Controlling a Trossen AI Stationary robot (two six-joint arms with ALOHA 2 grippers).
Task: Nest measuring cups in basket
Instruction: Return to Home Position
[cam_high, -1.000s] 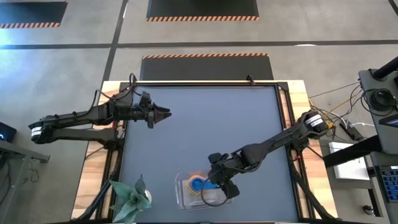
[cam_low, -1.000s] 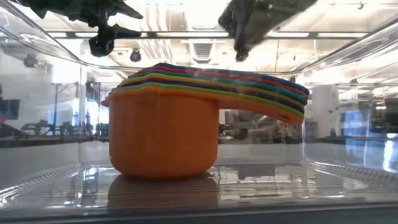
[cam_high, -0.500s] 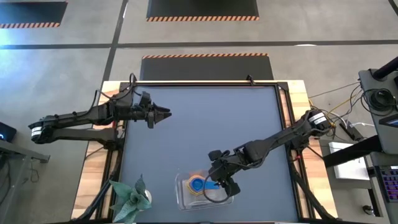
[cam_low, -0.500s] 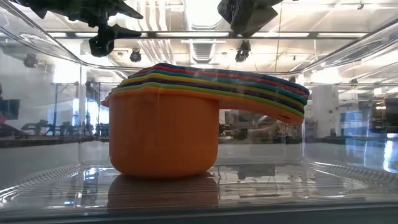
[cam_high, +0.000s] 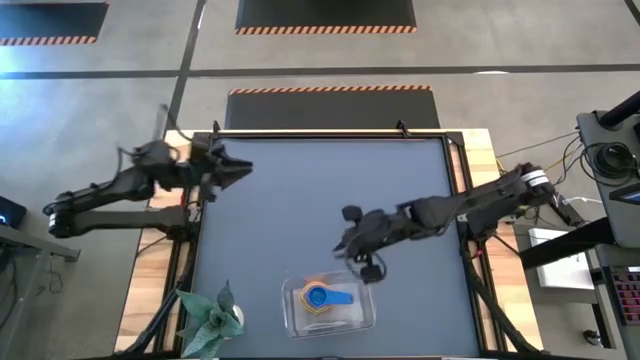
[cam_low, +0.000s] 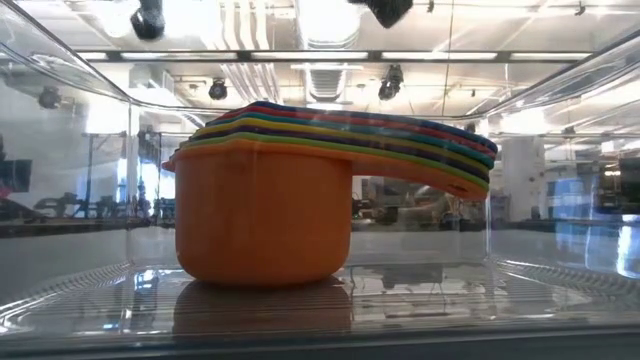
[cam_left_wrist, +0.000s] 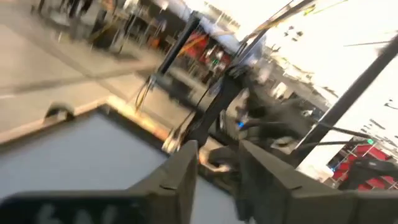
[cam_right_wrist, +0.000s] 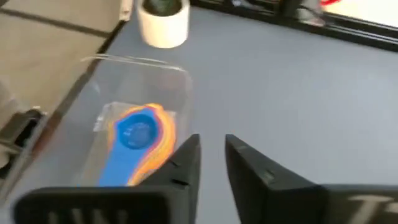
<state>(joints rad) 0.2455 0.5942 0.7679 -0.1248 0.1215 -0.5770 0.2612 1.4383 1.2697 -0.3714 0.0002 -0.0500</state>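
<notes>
Cups (cam_high: 322, 296): nested in one stack, orange outermost and blue on top, standing inside the clear basket (cam_high: 366, 318) at the table's (cam_high: 320, 180) near edge.
Right gripper (cam_right_wrist: 212, 142): over the table just beyond the basket, jaws narrowly parted, holding nothing.
Left gripper (cam_left_wrist: 217, 149): at the far left corner, jaws narrowly parted, holding nothing.

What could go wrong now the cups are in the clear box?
The box sits near the table edge, beside the plant, so a bump could shove it off. The right gripper hovers nearby; a careless swing might clip it. The cups have handles sticking out sideways, so a knock could tip them. The left gripper is far off.
</notes>
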